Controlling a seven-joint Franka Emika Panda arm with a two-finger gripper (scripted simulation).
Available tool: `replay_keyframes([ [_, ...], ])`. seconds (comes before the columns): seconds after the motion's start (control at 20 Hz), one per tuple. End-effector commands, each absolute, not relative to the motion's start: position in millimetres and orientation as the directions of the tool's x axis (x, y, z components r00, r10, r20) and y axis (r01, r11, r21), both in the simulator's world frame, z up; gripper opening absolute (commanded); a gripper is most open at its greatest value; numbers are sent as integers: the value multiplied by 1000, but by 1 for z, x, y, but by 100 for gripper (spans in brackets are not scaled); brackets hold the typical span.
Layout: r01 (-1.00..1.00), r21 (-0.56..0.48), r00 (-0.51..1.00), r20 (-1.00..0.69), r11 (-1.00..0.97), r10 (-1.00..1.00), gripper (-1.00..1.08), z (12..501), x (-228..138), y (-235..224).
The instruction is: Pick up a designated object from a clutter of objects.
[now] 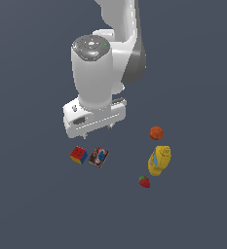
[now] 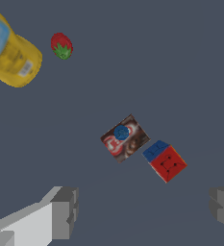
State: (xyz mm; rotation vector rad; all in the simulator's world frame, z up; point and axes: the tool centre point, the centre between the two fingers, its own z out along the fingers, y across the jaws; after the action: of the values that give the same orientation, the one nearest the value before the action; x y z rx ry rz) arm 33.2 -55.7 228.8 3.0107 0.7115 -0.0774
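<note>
Fingers (image 2: pixel 60 211) fill the near edge of the wrist view — grey pads spread wide, nothing between them, nothing touched. Gripper (image 1: pixel 96 127) hangs released above the floor (image 1: pixel 32 204), up and back from the cube (image 1: pixel 78 155) in the exterior view.

Cube sits on the floor with its red, blue and yellow tiles showing, just beside the box (image 1: pixel 99 157) on the exterior view's left — close, whether they touch I cannot tell. Wrist view shows the cube's (image 2: pixel 165 161) red and blue faces. Box (image 2: pixel 124 138) is flat and dark, with a printed picture in red, white and blue; any lettering is too blurred to read.

Well apart, toward the exterior view's right: ball (image 1: pixel 156 133), bottle (image 1: pixel 159 160) lying below it, strawberry (image 1: pixel 144 182) near the bottle's lower end. Bottle (image 2: pixel 10 53) carries a blue-and-white label — text unreadable. Strawberry (image 2: pixel 61 45) lies just beside it.
</note>
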Motion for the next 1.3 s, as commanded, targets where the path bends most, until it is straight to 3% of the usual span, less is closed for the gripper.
replay_keyframes([
  [0.0,499,32,866,-61,-866,496,100,217,36,-66],
  [1.25,869,-2,495,-19,-495,869,100,103,39,-152],
])
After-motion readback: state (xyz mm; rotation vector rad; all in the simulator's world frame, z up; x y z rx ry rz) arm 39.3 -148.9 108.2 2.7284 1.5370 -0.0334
